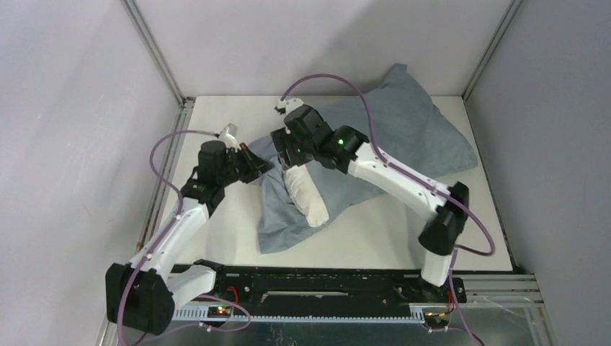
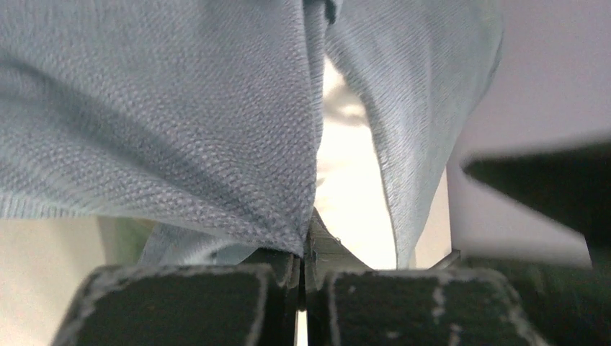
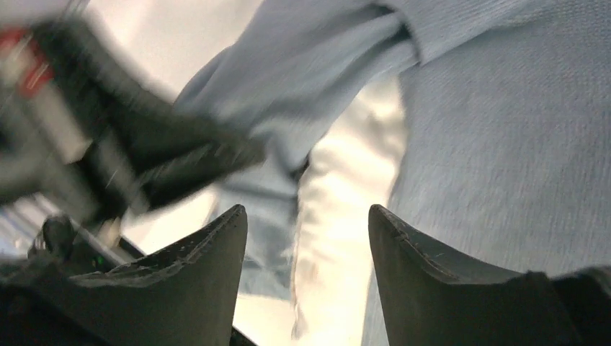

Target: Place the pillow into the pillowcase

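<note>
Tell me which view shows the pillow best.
Top external: the pillow shows as a white strip poking from the pillowcase. Both wrist views catch only a bright, blurred sliver between blue folds.

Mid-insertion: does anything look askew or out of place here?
Nothing damaged. One end of the pillow pokes uncovered from the pillowcase mouth, and the case's far corner sticks up by the back wall. The left gripper pinches the mouth's edge; the right gripper is open over the pillow.

A flat white tabletop [image 1: 382,245] sits boxed in by plain pale grey wall panels [image 1: 324,43] on the left, far and right, with slim aluminium posts [image 1: 153,50] in the far corners, under soft, even light.
</note>
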Tool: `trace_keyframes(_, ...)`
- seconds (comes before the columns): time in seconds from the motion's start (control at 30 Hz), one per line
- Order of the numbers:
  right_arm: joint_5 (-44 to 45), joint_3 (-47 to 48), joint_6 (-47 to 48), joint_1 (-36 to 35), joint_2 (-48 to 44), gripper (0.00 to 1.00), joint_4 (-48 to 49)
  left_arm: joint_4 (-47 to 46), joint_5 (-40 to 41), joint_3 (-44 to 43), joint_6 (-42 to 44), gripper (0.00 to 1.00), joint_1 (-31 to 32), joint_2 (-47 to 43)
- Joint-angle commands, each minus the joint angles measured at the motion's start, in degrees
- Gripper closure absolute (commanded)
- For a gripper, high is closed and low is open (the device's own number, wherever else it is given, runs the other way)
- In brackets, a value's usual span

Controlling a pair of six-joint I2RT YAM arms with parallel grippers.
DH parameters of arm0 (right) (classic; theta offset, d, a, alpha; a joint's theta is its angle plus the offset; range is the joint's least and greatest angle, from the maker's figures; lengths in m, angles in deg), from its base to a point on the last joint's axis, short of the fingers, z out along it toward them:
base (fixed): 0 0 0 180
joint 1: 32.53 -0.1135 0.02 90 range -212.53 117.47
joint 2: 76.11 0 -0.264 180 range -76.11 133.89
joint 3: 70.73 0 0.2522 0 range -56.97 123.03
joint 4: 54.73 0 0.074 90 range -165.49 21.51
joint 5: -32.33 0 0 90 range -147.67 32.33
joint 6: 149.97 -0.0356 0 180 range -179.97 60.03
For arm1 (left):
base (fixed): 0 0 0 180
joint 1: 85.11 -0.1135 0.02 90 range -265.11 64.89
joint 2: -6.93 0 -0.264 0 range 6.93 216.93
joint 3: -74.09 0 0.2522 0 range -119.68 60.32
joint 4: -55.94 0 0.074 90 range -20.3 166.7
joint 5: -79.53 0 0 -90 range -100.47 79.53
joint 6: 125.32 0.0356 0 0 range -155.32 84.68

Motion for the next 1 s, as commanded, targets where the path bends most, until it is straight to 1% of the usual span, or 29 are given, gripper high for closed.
trace_keyframes(0.0, 5.46, -6.51, 8.48, -6.34, -9.21, 0.35, 0.08, -3.59, -2.37, -8.65, 0.13, 1.00, -1.75, 3.32)
trace_keyframes(0.13, 9.39, -15.96, 12.66, -12.10, -12.76, 0.31, 1.43, -3.37, -2.94, -11.39, 0.23, 1.00, -3.66, 5.93)
trace_keyframes(0.27, 15.54, -20.63, 15.68, -15.60, -10.86, 0.26, 1.73, -2.47, -3.02, -14.00, 0.66, 1.00, -5.53, 7.69)
trace_keyframes(0.37, 19.44, -21.18, 18.13, -16.98, -7.23, 0.20, 2.25, -1.97, -3.36, -14.99, 1.30, 1.00, -6.15, 8.64)
trace_keyframes(0.47, 22.65, -20.02, 19.53, -17.22, -1.70, 0.18, 3.49, -1.89, -3.70, -14.94, 1.52, 1.00, -6.66, 9.25)
trace_keyframes(0.6, 32.00, -13.45, 18.38, -16.63, 8.03, 0.17, -1.70, -1.31, -3.17, -14.08, 2.38, 1.00, -7.40, 8.92)
trace_keyframes(0.63, 32.84, -12.13, 17.20, -16.05, 9.31, 0.19, -2.64, -0.93, -2.53, -13.73, 2.73, 1.00, -7.53, 8.65)
trace_keyframes(0.67, 32.80, -11.13, 15.88, -15.25, 9.91, 0.26, -3.56, -0.38, -1.66, -13.24, 3.14, 1.00, -7.64, 8.11)
trace_keyframes(0.7, 32.04, -10.65, 14.36, -14.46, 9.27, 0.36, -3.97, 0.18, -0.72, -12.73, 3.58, 1.00, -7.72, 7.59)
trace_keyframes(0.73, 29.44, -11.08, 12.89, -13.37, 7.54, 0.54, -3.48, 0.87, 0.26, -11.97, 4.21, 1.00, -7.69, 7.02)
trace_keyframes(0.77, 24.54, -12.29, 11.38, -11.28, 4.94, 0.79, -1.10, 1.34, 1.07, -11.05, 4.60, 1.00, -7.70, 6.36)
trace_keyframes(0.8, 18.09, -14.46, 9.50, -9.26, 1.61, 0.94, 1.60, 1.32, 1.74, -9.64, 4.70, 0.99, -7.66, 5.69)
trace_keyframes(0.83, 10.73, -17.13, 7.61, -6.93, -1.67, 1.00, 5.44, 1.12, 2.22, -8.20, 4.71, 0.94, -7.68, 4.97)
trace_keyframes(0.9, -4.19, -22.69, 3.21, -3.39, -7.43, 1.00, 13.39, 0.81, 3.56, -4.87, 4.71, 0.77, -7.62, 3.30)
trace_keyframes(0.93, -7.31, -24.32, 2.36, -2.43, -9.01, 1.00, 15.87, 0.51, 3.90, -3.57, 4.60, 0.73, -7.58, 2.46)
trace_keyframes(0.97, -10.18, -24.77, 1.21, -1.97, -9.71, 1.00, 17.03, 0.36, 4.11, -2.25, 4.16, 0.63, -7.41, 1.71)
